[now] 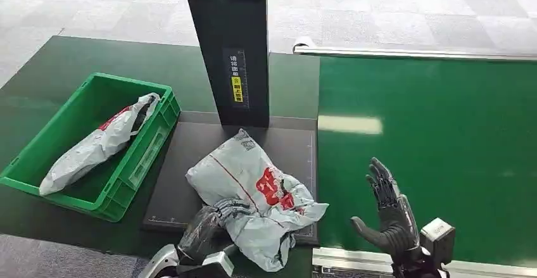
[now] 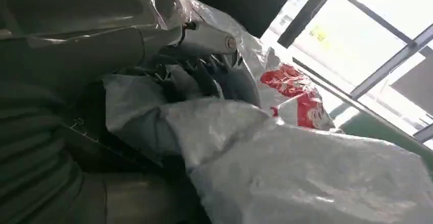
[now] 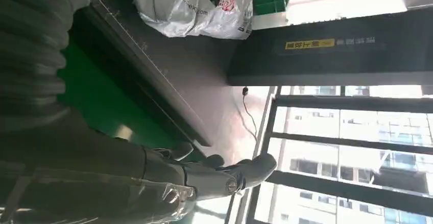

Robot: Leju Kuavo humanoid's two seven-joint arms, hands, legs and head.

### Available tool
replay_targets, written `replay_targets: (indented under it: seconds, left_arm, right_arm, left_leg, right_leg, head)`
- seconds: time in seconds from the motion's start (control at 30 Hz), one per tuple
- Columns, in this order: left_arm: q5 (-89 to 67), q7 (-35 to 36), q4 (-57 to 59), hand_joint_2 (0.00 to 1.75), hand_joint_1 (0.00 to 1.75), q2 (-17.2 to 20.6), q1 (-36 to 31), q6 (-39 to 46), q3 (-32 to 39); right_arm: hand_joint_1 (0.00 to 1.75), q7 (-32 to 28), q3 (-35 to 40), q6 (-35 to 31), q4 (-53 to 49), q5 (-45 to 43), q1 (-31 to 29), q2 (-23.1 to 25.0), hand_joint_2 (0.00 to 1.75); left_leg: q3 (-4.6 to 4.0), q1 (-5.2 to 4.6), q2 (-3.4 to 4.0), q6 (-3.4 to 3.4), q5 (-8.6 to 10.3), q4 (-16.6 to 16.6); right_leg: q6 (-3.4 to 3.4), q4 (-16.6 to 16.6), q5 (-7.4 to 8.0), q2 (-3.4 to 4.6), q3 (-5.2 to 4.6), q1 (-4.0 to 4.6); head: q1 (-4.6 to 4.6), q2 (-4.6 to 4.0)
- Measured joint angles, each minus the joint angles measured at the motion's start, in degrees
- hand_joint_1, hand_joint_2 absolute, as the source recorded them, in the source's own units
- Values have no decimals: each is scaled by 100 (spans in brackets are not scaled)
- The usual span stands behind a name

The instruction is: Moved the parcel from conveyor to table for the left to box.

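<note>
Conveyor (image 1: 443,139): a wide, bright green belt on the robot's right, bare where it shows.
Table (image 1: 57,69): dark green, carrying a dark scanning pad (image 1: 190,157) with a black upright post (image 1: 228,44) rising from its far edge.
Crate (image 1: 142,157): green plastic, left of the pad, holding another grey mailer bag (image 1: 95,145) lying lengthwise.
Parcel, place (image 1: 253,189): lies on the dark pad, in front of the post and between crate and belt; its near corner hangs over the pad's front edge.
Parcel, look: a grey-white plastic mailer, heavily creased, with a red printed patch, a thin red line and a label near its far end.
Parcel, handling: probably light and soft, judging by how it slumps; the film looks slick and will likely fold or slide in a loose grasp. No sign of anything rigid or fragile inside, though the contents are hidden.
Parcel, where to hold: a bunched fold at the near end, or around the fuller middle, seems safer than a flat pinch on smooth film.
Left hand (image 1: 206,230): at the parcel's near-left corner, fingers buried in crumpled plastic; in the left wrist view the fingers (image 2: 204,76) curl into the bag, so it is grasping the parcel.
Right hand (image 1: 386,214): raised over the belt's near edge, fingers spread, holding nothing.
</note>
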Motion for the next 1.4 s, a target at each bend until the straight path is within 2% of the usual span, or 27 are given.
replay_targets:
  seconds: [0.4,0.6,1.0,1.4]
  left_arm:
    - [0,24,144,175,175,22,-109,74,-59]
    - [177,-51,67,175,175,31,-94,584,29]
    - [-55,-682,-1722,175,175,98,-147,2436,693]
    - [11,-828,-2468,175,175,135,-326,2946,1176]
  right_arm:
    - [0,2,70,-31,52,-9,-60,0,175]
    - [0,2,166,-179,142,-144,-130,-59,175]
    - [0,68,210,-315,188,-214,-126,-50,175]
    - [0,107,199,-387,83,-149,116,52,175]
  left_leg:
    - [1,0,0,0,0,0]
    - [1,0,0,0,0,0]
    - [0,0,0,-1,1,0]
    - [0,0,1,-1,1,0]
  right_leg:
    - [0,0,0,0,0,0]
    - [0,0,0,1,0,0]
    - [0,0,0,0,-3,1]
    - [0,0,0,1,-5,0]
  head:
    - [0,0]
    - [0,0]
    - [0,0]
    - [2,0]
